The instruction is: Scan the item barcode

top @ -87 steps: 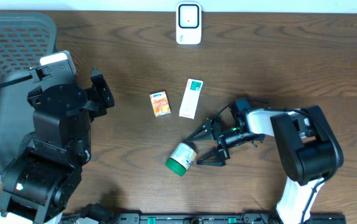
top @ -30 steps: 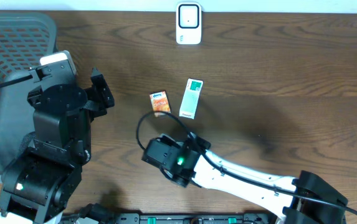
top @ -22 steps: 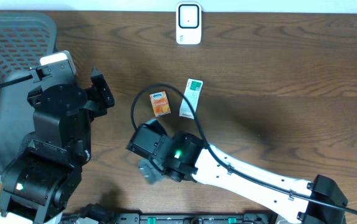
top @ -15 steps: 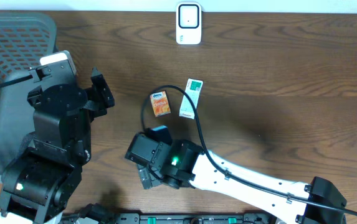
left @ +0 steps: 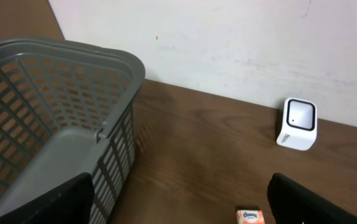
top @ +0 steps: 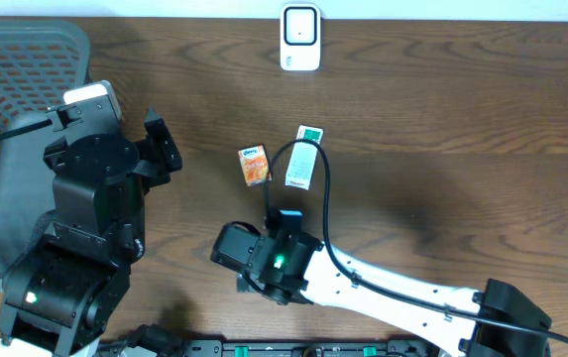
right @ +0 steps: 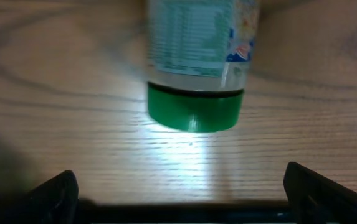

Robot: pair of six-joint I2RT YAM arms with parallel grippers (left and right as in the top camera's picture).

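basket [left: 121, 66] sits left of scanner [top: 300, 37], prob for scanned stuff. l gripper [left: 178, 205] also left of scanner, wide open, empty, idle. bottle [right: 195, 56] lies on its side well in front of scanner, cap facing r gripper [right: 178, 186]: fingers [right: 53, 194] fully spread, nothing held. we reckon it's lined up to grab.

The table [top: 462, 119] is dark, grained wood with a faint sheen. The basket [left: 66, 51] at left looks matt grey plastic; the bottle [right: 197, 56] has a smooth green plastic cap [right: 195, 113].
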